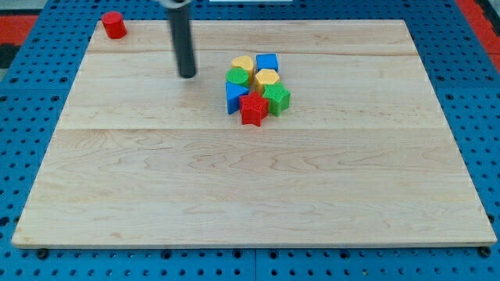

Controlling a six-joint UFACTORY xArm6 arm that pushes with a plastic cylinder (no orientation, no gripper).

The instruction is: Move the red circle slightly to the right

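The red circle stands near the board's top left corner. My tip rests on the board to the right of and below it, well apart from it. To the tip's right lies a tight cluster: a yellow block, a blue cube, a green round block, a yellow hexagon, a blue block, a green block and a red star.
The wooden board lies on a blue pegboard surface. The red circle is close to the board's top and left edges.
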